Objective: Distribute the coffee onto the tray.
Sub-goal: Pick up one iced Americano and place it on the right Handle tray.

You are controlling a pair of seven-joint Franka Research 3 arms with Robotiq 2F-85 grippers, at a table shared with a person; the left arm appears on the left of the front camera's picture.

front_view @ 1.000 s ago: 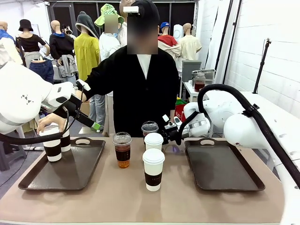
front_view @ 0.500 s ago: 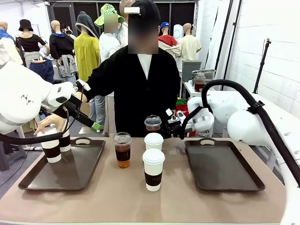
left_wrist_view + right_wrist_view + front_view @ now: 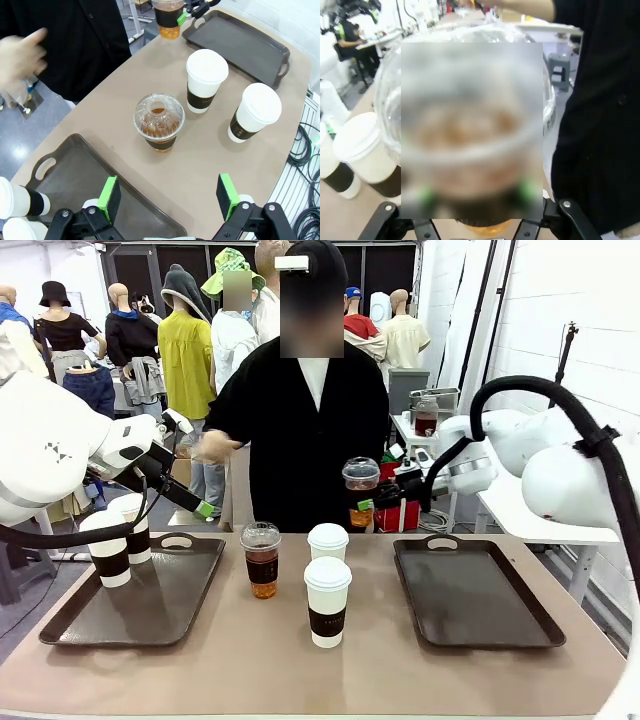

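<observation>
Above the tabletop, near the right tray, the right hand grips one iced coffee cup low on its body, upright probably so nothing spills, while the left hand hangs open.

Robot lab: painted brick wall, floor cables, plain worktable.

In your left wrist view, the bottom-left corner cuts off the two paper cups on the left tray. The top edge crops the dome of the held iced coffee, and the person's hand is a motion smear. In your right wrist view, that cup's body is blurred, so the right hand shows its pads as green smudges.
</observation>
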